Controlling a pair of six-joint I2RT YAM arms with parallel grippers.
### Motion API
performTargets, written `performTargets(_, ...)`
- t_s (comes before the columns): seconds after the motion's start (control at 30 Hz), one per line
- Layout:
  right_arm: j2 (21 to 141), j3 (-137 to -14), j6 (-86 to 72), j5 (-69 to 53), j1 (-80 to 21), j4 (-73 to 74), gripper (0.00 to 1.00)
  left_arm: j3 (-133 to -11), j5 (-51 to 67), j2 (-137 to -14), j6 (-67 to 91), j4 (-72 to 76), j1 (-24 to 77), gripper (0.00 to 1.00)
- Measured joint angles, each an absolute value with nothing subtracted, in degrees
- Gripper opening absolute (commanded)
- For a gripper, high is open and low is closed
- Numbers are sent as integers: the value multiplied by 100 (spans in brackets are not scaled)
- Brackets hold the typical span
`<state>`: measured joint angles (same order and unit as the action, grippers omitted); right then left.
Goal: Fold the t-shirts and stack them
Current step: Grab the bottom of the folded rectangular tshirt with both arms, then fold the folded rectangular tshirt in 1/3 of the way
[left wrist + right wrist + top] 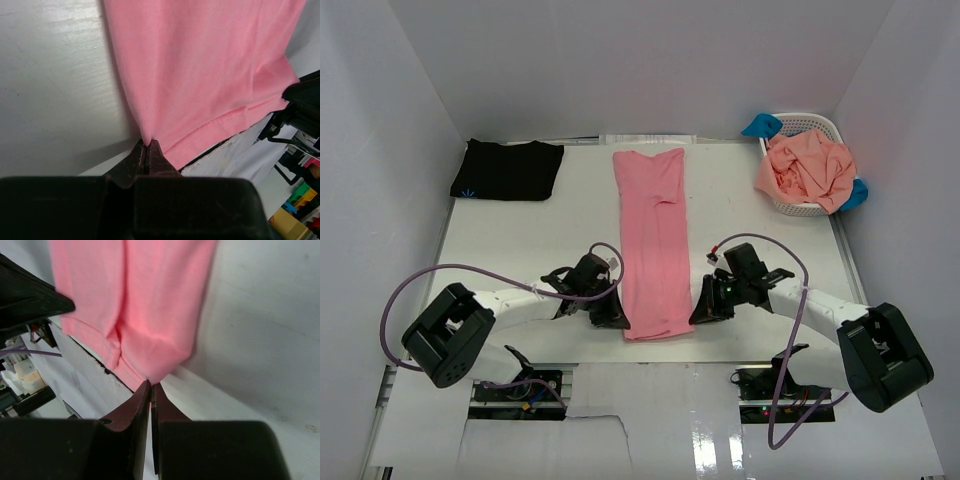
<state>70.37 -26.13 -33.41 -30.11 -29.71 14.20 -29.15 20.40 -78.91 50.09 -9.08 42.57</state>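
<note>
The rose-pink t-shirt (pixel 652 240) lies as a long narrow strip down the middle of the table, hem nearest me. My left gripper (pixel 616 318) is shut on its near left hem corner; the left wrist view shows the cloth (pixel 200 75) pinched at the fingertips (pixel 146 142). My right gripper (pixel 701 312) is shut on the near right hem corner; the right wrist view shows the cloth (pixel 145 305) pinched at the tips (pixel 151 383). A folded black t-shirt (pixel 508 168) with a tiny blue mark lies at the far left. A salmon-orange t-shirt (pixel 808 168) and a bright blue one (pixel 760 126) fill the basket.
The white lattice basket (pixel 817 124) stands at the far right corner. White walls close in the table on three sides. The table's near edge runs just in front of the pink hem, with arm bases and cables below it.
</note>
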Motion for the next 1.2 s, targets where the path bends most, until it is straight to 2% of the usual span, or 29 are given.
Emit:
performTargets(0.37,7192,-3942,-3105,-3319,-2950,1806,8,-4292,2182,-7896,5068,-2121,4091,0)
performTargets(0.7,7767,-4534,-2814,-3476,-2536,2029,8,-4401,2506,-7935,4880,-2408,3079,0)
performTargets(1.2,8986,-6029,-2340,-3450,-2180,2412,8,-6447,2381,-9841,4110,-2630,2941,0)
